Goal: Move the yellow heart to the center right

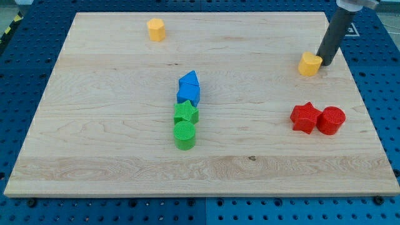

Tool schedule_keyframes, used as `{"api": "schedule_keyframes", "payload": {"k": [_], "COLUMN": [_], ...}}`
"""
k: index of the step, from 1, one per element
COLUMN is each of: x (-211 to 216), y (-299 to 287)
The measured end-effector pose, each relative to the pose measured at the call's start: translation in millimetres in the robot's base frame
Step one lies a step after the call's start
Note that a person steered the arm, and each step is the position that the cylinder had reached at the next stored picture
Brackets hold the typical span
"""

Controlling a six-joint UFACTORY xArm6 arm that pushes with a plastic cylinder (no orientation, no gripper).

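Observation:
A yellow block (309, 64), likely the heart, though its shape is not sharp, lies at the board's upper right. My tip (325, 63) stands right beside it on its right, touching or nearly touching its right edge. The dark rod slants up to the view's top right. A second yellow block (155, 29), more like a pentagon, sits at the upper left of the board.
A red star (305, 117) and a red cylinder (330, 120) touch each other at centre right, below the tip. Two blue blocks (189, 88), a green star (185, 112) and a green cylinder (184, 135) form a column at the centre. The wooden board (94, 156) lies on a blue pegboard table.

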State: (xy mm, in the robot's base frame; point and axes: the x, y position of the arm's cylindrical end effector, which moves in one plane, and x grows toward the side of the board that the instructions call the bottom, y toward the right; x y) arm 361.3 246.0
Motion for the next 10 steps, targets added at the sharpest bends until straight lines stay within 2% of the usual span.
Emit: {"api": "schedule_keyframes", "payload": {"k": [2,3,5,10], "x": [-30.9,-23.8,8.4,8.4], "y": [-61.0,-87.5,-67.9,-39.9]}}
